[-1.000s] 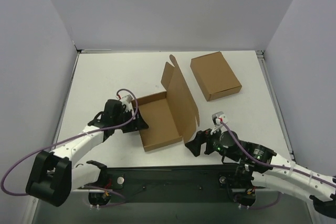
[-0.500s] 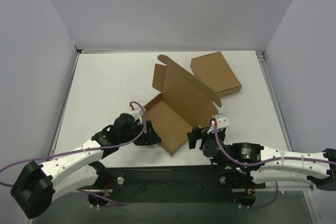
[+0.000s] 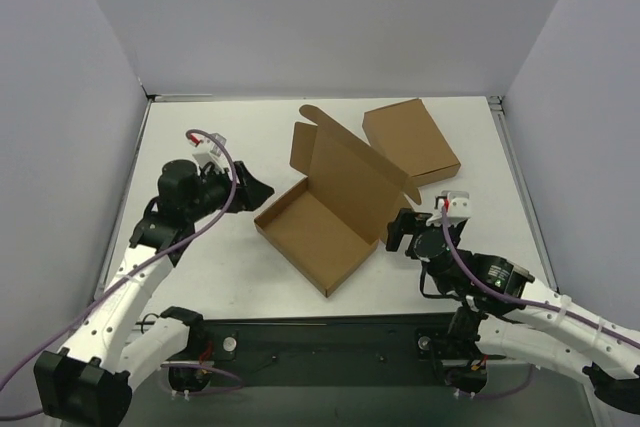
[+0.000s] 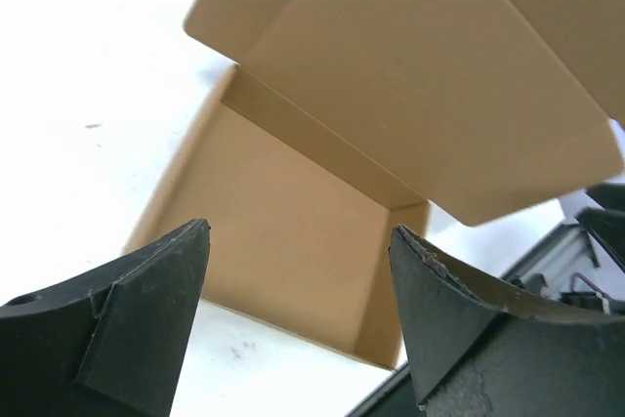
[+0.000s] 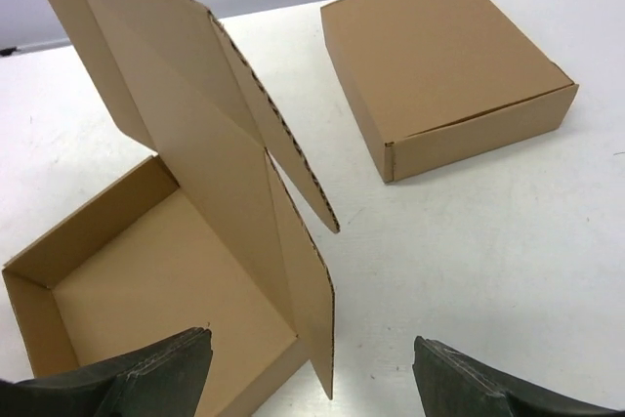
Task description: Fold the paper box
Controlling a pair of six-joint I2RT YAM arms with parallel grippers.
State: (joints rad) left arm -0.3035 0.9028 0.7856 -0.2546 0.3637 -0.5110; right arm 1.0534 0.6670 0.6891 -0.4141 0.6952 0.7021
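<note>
The paper box (image 3: 312, 232) lies mid-table as a shallow brown tray. Its lid (image 3: 352, 175) stands tilted up along the far-right side, with loose side flaps. My left gripper (image 3: 262, 190) hovers open just left of the tray's far corner and holds nothing. The left wrist view shows the tray's inside (image 4: 283, 202) ahead between the open left gripper (image 4: 301, 231). My right gripper (image 3: 393, 230) is open beside the lid's near-right flap, apart from it. In the right wrist view the right gripper (image 5: 311, 339) straddles the flap edge (image 5: 317, 310) without touching.
A closed brown carton (image 3: 410, 144) sits at the back right, also seen as the carton (image 5: 439, 56) in the right wrist view. Grey walls enclose the white table (image 3: 200, 137) on three sides. The arm bases' black rail (image 3: 330, 337) runs along the near edge.
The box turned and slid nearer, its lid swinging toward the right; then both grippers drew away from it. The left arm pulled back to the far left, its jaws widening slightly.
</note>
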